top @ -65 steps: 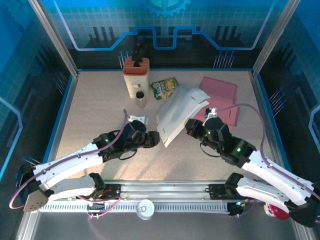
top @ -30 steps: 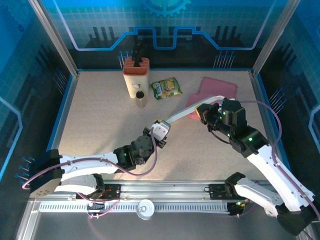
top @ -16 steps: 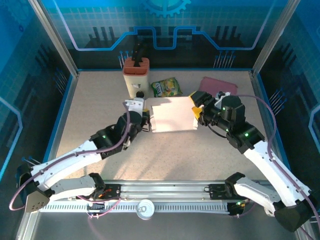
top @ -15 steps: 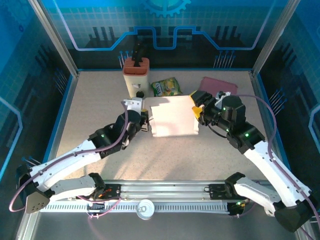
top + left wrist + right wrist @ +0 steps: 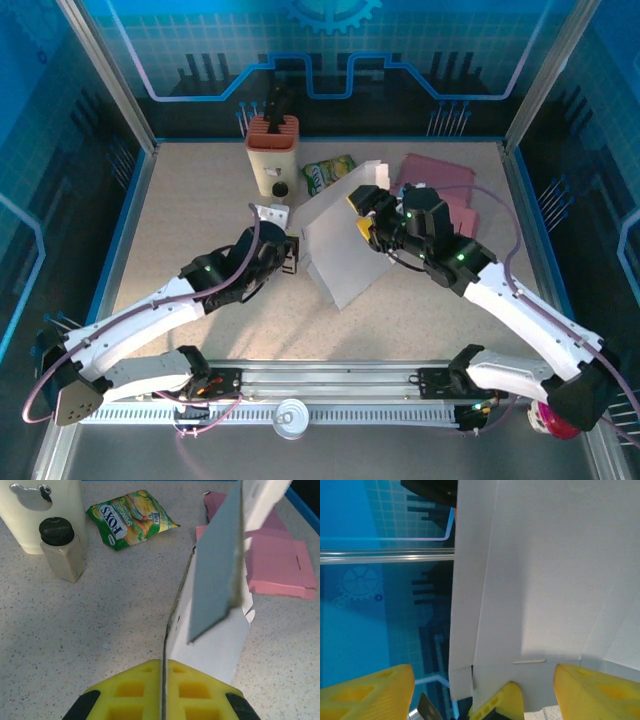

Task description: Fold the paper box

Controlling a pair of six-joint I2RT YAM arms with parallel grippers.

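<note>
- Folding is under way: the paper box (image 5: 335, 250), a white card blank, is lifted off the table (image 5: 200, 200) and tilted between the two arms near the centre, with its panels partly raised and not yet formed into a box.
- At the left wrist, the left tool (image 5: 162, 680) is clamped on the near edge of the paper box (image 5: 215, 575), yellow pads pressed flat on the card from both sides; from above the left tool (image 5: 290, 255) sits at the blank's left edge.
- Up at the blank's far top corner, the right tool (image 5: 365, 215) stands wide. Its wrist camera shows the right tool (image 5: 480, 695) with fingers well apart and a white panel of the paper box (image 5: 540, 580) rising between them, not pinched.
- The next move probably calls for the right tool to close on that panel or push it over along its crease while the left one anchors the blank.
- A pink blank (image 5: 440, 190), a snack packet (image 5: 328, 172) and a spice jar (image 5: 280, 190) lie behind, apart from the work.
</note>
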